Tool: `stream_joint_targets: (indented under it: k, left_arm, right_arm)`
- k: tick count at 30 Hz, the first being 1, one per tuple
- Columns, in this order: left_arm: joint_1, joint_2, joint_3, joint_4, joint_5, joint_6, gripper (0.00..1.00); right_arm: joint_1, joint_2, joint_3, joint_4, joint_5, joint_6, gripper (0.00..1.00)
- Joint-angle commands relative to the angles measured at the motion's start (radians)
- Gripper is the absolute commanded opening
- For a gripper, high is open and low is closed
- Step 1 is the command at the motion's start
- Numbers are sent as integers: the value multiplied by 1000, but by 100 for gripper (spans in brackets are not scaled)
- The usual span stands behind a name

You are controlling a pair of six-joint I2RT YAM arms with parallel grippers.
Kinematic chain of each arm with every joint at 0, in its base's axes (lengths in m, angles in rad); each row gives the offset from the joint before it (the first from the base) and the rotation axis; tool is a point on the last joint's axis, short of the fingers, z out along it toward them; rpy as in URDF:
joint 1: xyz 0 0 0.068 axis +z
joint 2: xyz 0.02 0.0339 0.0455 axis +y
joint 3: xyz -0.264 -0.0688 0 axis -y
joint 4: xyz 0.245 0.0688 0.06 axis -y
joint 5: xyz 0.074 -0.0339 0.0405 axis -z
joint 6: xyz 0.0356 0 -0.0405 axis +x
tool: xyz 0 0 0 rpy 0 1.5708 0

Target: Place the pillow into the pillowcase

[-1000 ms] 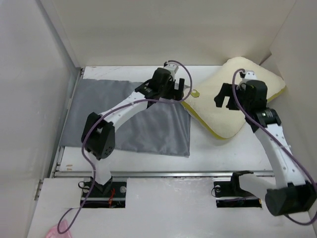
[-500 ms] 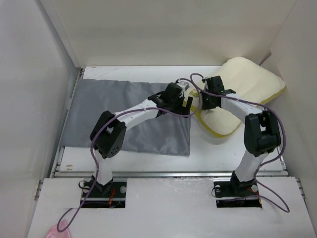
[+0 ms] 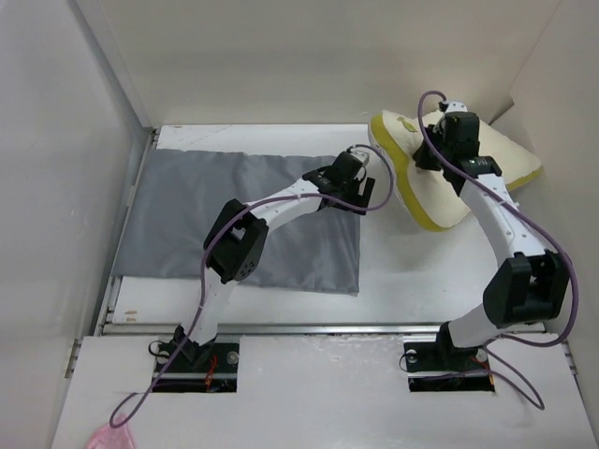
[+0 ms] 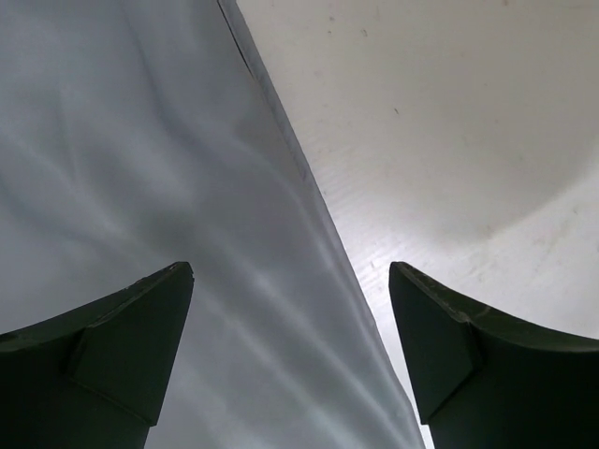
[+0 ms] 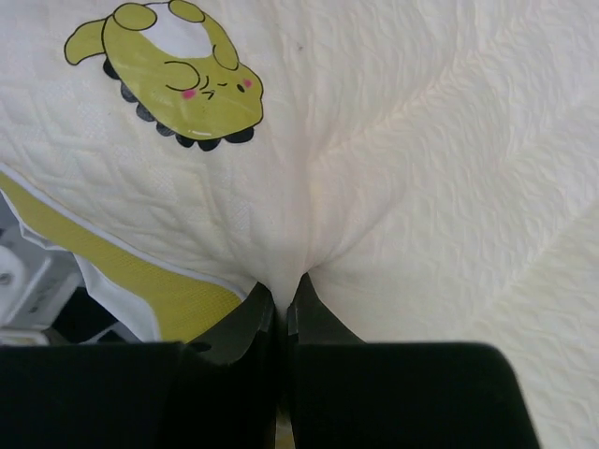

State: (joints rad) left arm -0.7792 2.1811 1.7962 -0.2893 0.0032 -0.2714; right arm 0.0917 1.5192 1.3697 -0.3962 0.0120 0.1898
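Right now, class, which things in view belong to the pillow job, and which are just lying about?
Belong: the pillow, pinched by the right gripper; the pillowcase, under the open left gripper.
Lying about: a pink object at the near left corner.

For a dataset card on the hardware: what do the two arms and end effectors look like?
The left arm and right arm have white links, black joint housings and purple cables. The left end effector and right end effector have dark, wedge-shaped fingers.
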Motion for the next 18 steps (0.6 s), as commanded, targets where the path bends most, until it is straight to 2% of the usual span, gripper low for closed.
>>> stream_joint_targets:
  k: [1, 10, 14, 16, 18]
  left_arm:
    - [-3, 38, 58, -36, -29, -12, 83]
    - [-3, 120, 129, -56, -19, -31, 74]
    - [-25, 157, 164, -66, -61, -40, 70]
    - [-34, 180, 189, -92, -81, -40, 58]
    - [-34, 190, 216, -117, -91, -40, 41]
  right_arm:
    - [-46, -14, 72, 65, 20, 33, 0]
    - [-55, 4, 66, 56, -30, 42, 0]
    - [-55, 4, 34, 56, -21, 42, 0]
    - [-55, 4, 25, 56, -21, 51, 0]
    - [-55, 4, 25, 56, -21, 51, 0]
